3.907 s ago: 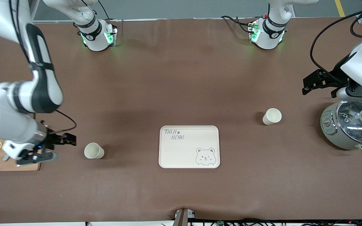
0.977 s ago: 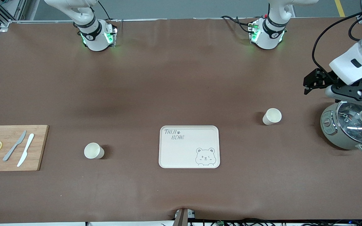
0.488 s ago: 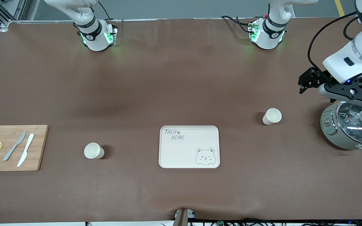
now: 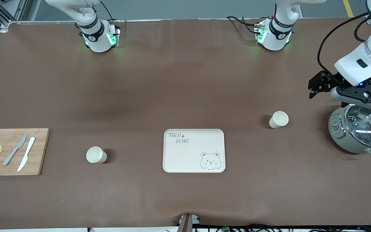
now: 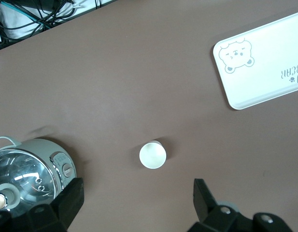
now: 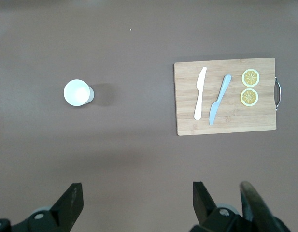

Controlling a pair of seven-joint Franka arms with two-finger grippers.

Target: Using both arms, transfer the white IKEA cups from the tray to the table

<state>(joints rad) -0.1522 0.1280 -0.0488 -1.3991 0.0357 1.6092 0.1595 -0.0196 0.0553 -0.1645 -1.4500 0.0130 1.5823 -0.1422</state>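
Observation:
Two white cups stand upright on the brown table. One cup [image 4: 96, 155] is between the cutting board and the bear tray [image 4: 172, 161]; it also shows in the right wrist view [image 6: 77, 92]. The other cup [image 4: 279, 119] is between the tray and the pot; it also shows in the left wrist view [image 5: 152, 154]. My left gripper [image 4: 314, 86] [image 5: 138, 203] is open and empty, up over bare table beside the pot and apart from that cup. My right gripper [image 6: 136, 205] is open and empty, high over the table, and only its tip shows in the front view.
A grey-green pot [image 4: 359, 130] with a glass lid stands at the left arm's end, under the left wrist. A wooden cutting board [image 4: 11, 151] with two knives and lemon slices lies at the right arm's end.
The right arm has lifted from beside the cup near the board and all but left the front view. The left gripper has shifted slightly beside the pot. Both cups have stayed put.

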